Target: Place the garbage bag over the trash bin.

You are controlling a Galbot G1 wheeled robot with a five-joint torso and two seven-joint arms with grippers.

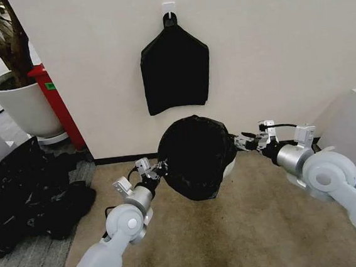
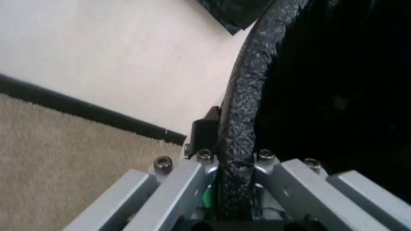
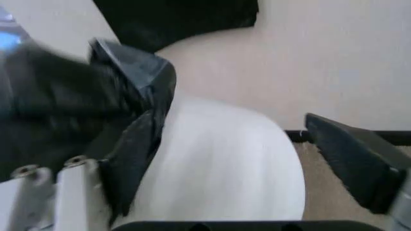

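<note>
Now one garbage bag (image 1: 196,157) over one trash bin (image 1: 230,165), left gripper (image 1: 158,167) clamped on its edge, right gripper (image 1: 242,141) spread apart.

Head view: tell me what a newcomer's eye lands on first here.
First comes the garbage bag, a glossy black bag stretched over the white trash bin on the carpet by the wall. The left gripper pinches the bag's edge on one side, while the right gripper stands open at the other side by the bin. Next, a flat black bundle hangs from a wall hook above, and a black plastic heap lies at the left.
</note>
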